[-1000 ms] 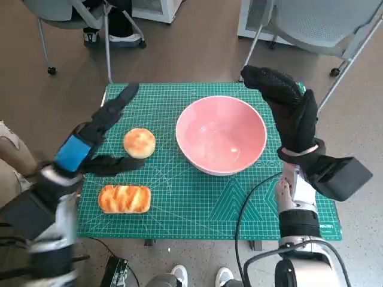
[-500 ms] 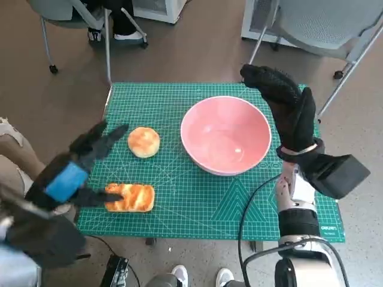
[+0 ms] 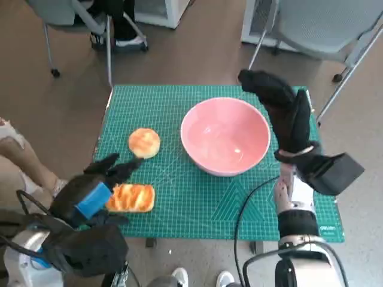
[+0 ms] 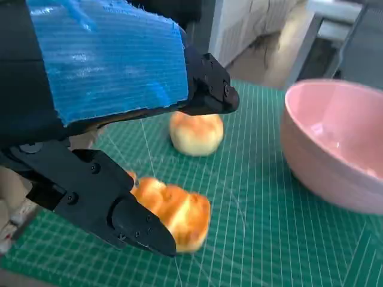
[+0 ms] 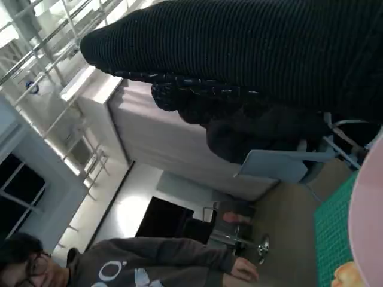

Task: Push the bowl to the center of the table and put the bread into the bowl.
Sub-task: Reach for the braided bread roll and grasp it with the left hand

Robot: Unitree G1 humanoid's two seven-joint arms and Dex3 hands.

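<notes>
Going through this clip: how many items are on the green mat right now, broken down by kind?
Bowl: 1, the pink bowl, with nothing in it
Bread: 2, the round bun and the long glazed loaf
Total: 3 items on the green mat

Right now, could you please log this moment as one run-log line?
left hand: open, above long bread | right hand: open, beside bowl | bowl: empty | round bun: on mat
</notes>
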